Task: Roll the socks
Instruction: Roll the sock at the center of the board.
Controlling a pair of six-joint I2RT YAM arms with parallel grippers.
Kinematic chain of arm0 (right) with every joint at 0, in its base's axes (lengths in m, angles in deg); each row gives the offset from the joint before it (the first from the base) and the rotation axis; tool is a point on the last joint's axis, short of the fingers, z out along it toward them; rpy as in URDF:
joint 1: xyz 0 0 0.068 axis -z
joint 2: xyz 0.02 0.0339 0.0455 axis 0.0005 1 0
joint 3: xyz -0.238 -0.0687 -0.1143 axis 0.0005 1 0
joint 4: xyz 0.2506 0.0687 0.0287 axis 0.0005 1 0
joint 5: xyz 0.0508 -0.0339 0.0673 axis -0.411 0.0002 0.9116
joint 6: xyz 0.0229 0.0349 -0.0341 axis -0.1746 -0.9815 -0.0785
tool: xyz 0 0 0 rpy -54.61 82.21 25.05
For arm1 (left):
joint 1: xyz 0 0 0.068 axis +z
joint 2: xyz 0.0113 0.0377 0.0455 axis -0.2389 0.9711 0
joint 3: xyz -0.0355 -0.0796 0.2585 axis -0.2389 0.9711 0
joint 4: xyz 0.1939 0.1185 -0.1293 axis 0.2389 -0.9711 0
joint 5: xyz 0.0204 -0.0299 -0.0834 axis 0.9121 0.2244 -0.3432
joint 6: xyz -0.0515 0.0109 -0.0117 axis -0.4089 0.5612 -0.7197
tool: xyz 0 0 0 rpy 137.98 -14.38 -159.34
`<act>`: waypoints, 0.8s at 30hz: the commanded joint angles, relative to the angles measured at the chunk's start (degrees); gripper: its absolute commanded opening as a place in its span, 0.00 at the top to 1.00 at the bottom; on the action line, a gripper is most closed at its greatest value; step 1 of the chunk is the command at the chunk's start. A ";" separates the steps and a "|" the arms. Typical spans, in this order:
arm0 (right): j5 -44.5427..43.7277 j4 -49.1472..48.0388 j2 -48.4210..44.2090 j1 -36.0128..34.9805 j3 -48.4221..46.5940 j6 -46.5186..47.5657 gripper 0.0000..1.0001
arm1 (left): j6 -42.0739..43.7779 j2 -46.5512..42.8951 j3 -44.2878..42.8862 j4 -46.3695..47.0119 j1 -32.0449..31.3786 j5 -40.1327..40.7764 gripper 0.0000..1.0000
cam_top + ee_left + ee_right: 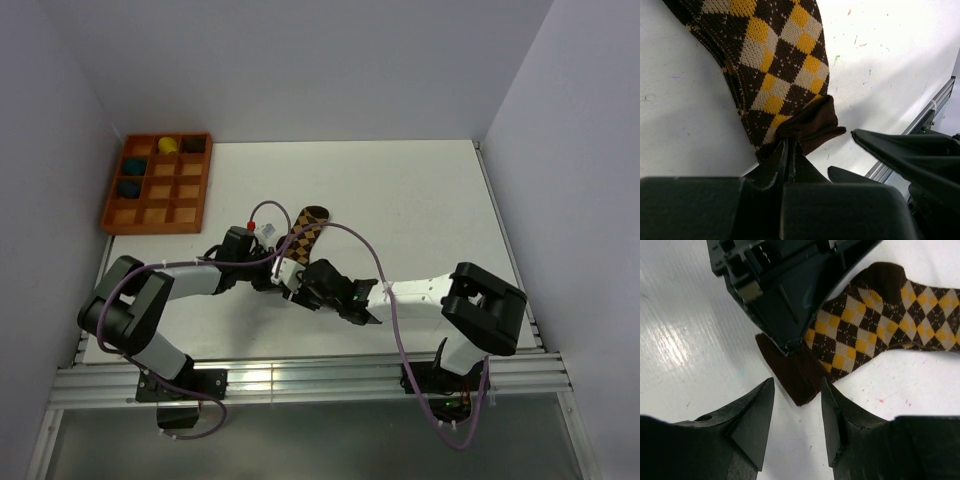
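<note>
White table point(420, 190) carrying an orange tray point(150, 229) at its 10 o'clock corner, argyle socks point(305, 235) lying near centre, stretching toward 1 o'clock, left gripper point(788, 150) pinching their dark lower end, fingers pressing tight together, right gripper point(797, 382) hovering at that end's 4 o'clock, fingers standing partly apart

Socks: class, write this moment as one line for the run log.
socks: stretched out on table | left hand: shut on socks' dark end | right hand: open at that end, holding nothing
</note>
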State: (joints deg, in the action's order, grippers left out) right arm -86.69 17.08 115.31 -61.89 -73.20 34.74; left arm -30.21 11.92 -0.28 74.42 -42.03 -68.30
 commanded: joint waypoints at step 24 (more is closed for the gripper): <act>-6.10 5.70 13.80 -2.65 -8.81 5.09 0.55 | 0.20 2.49 0.95 -5.26 0.17 -1.56 1.00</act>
State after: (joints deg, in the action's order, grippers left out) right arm -92.66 19.44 126.26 -64.41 -80.20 39.57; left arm -31.10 12.68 -0.39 74.38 -41.44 -70.11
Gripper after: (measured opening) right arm 0.467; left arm 0.023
